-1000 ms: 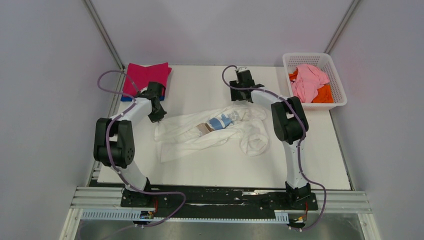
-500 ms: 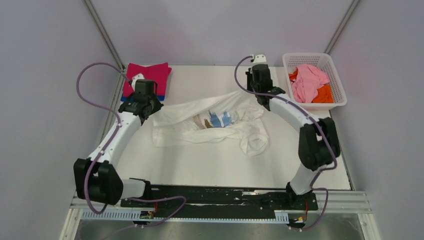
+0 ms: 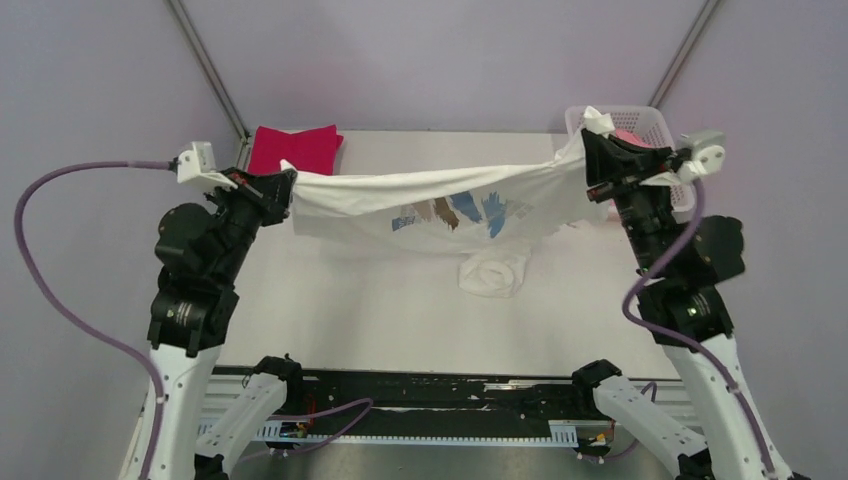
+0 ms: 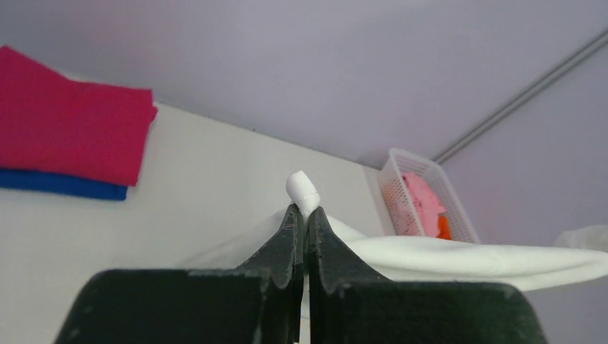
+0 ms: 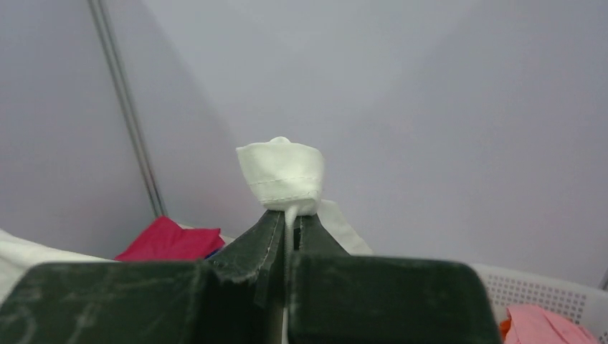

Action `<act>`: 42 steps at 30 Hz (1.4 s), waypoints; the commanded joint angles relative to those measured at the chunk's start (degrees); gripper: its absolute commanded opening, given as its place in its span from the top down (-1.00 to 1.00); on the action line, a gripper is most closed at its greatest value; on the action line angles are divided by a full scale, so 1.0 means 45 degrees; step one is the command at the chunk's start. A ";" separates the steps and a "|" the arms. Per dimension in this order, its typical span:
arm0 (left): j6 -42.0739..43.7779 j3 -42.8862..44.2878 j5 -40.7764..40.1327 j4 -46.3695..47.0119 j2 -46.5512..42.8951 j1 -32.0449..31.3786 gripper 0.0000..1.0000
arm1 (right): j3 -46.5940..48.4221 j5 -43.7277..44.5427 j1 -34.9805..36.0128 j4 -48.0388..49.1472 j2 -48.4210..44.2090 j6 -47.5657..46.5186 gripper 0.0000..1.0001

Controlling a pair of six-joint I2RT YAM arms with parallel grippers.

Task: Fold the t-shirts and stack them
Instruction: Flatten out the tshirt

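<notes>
White brush-print tee (image 3: 400,190) taut in midair

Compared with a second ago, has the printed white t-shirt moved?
Yes. The white t-shirt is mostly lifted off the table, stretched between the left gripper and right gripper. In the top view, its right corner now overlaps the basket.

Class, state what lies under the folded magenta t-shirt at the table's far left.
A blue t-shirt; only its edge shows below the magenta t-shirt. The rest is covered.
</notes>
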 commanded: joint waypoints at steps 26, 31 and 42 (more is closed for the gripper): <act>0.0367 0.2081 -0.0830 0.0297 0.2148 -0.0031 1.00 | 0.4368 0.2988 -0.0335 0.0207 0.3410 -0.3868 1.00; -0.0203 0.0548 -0.2690 0.0737 0.5915 0.0005 1.00 | 0.2292 0.2477 -0.1661 0.1280 0.6055 -0.2361 1.00; -0.0425 0.4734 -0.1830 0.0111 1.4862 0.0960 -0.92 | 0.5098 0.2862 -0.1949 0.1799 1.4951 -0.0065 -0.52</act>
